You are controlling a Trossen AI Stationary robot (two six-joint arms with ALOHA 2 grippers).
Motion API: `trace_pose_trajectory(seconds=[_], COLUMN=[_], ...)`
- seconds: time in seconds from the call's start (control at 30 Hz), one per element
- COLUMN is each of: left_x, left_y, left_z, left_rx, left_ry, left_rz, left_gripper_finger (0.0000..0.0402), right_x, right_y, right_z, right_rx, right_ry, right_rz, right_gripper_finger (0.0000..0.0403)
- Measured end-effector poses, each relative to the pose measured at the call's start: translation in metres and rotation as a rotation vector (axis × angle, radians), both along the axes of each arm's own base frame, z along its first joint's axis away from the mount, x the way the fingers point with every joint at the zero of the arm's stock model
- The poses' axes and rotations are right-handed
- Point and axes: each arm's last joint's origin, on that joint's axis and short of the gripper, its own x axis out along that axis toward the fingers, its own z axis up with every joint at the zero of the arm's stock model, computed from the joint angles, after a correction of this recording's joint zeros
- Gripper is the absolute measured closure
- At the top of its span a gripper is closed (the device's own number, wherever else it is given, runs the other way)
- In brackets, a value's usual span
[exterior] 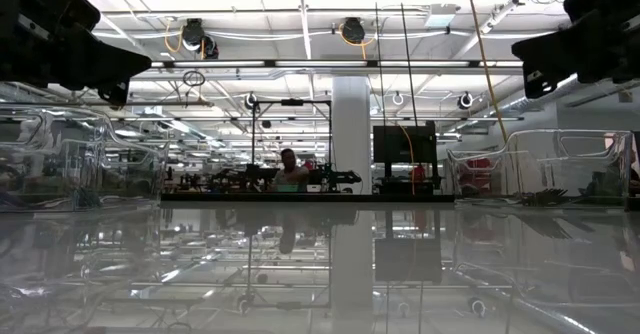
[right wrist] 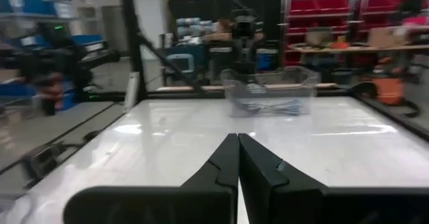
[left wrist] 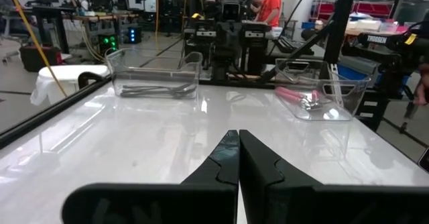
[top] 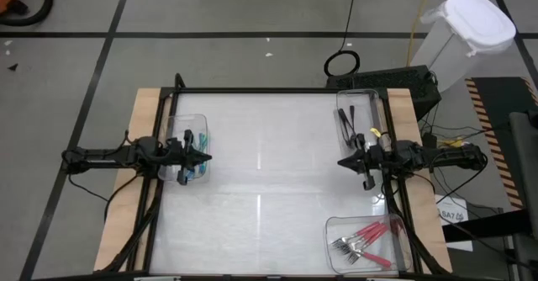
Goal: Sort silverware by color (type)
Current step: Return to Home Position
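Left gripper (top: pixel 207 156): fingers (left wrist: pixel 224 162) pressed together, nothing between them. Tips over inner edge of left clear bin (top: pixel 173 123), teal-handled forks (top: pixel 195 167) in it right below fingers.
Right gripper (top: pixel 340 161): fingers (right wrist: pixel 224 162) closed tight, empty, tips over bare white table (top: pixel 269 180).
Black forks (top: pixel 346 123) in far clear bin (top: pixel 357 93), near right fingers, off to one side.
Pink-handled forks (top: pixel 370 235) piled in corner clear bin (top: pixel 329 230), well apart from right fingers, other side.
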Motion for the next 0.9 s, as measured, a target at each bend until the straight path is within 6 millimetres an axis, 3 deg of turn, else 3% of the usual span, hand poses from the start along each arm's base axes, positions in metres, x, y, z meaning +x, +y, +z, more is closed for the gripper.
trace_pose_trajectory(seconds=[0.9], left_x=[0.0000], left_y=[0.0003], left_z=[0.0000], left_rx=[0.010], left_ry=[0.000], left_rz=[0.011], left_gripper_finger=[0.0401], right_x=[0.0000], right_y=[-0.0001], right_z=[0.0004], right_rx=[0.006], right_ry=[-0.004], right_rz=[-0.005], right_gripper_finger=[0.0390])
